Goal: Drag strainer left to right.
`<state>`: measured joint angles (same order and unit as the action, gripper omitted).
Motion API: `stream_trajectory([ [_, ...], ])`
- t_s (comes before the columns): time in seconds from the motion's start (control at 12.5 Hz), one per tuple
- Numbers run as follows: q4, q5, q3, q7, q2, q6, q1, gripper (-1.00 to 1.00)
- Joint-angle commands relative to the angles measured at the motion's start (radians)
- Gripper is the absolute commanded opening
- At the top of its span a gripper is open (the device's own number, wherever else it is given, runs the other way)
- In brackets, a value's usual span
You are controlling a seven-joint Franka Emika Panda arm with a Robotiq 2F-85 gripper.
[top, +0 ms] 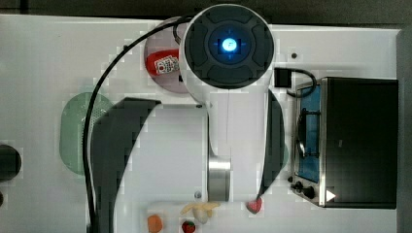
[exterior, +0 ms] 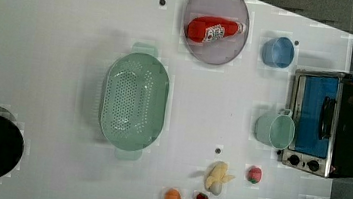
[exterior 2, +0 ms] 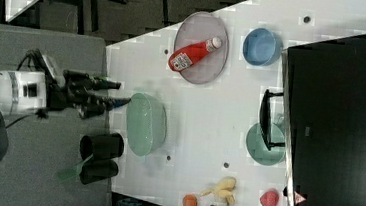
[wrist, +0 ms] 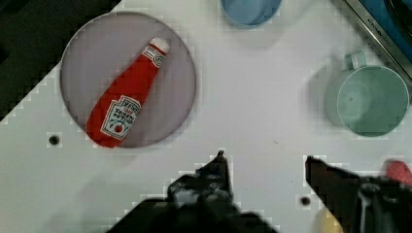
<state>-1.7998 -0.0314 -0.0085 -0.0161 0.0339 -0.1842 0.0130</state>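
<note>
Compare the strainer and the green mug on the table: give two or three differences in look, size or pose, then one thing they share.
The strainer is an oval with a perforated bottom; the mug is round and solid. The strainer is much larger than the mug. The strainer has tabs at both ends; the mug has one loop handle. The strainer sits mid-table; the mug sits beside the toaster oven. Both are pale green.

strainer [exterior: 134,102] — left view's left | ketchup bottle [exterior: 214,30] on plate [exterior: 193,46] | mug [exterior: 275,130] beside oven [exterior: 326,124]

Perforated plastic strainer [exterior: 134,102]; brushed-metal oven [exterior: 326,123]; smooth white table [exterior: 61,31].
</note>
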Motion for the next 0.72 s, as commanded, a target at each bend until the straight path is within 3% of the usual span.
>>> stream_trajectory([
  [0.08, -0.304, -0.005, -0.026, -0.166, 0.555, 0.245, -0.020, 0.59],
  [0.24, -0.303, -0.005, -0.023, -0.166, 0.555, 0.238, -0.019, 0.99],
  [0.48, -0.303, 0.006, 0.028, -0.166, 0.537, 0.184, -0.001, 1.00],
  [0.72, -0.304, 0.008, 0.154, -0.166, 0.473, 0.093, 0.029, 1.00],
])
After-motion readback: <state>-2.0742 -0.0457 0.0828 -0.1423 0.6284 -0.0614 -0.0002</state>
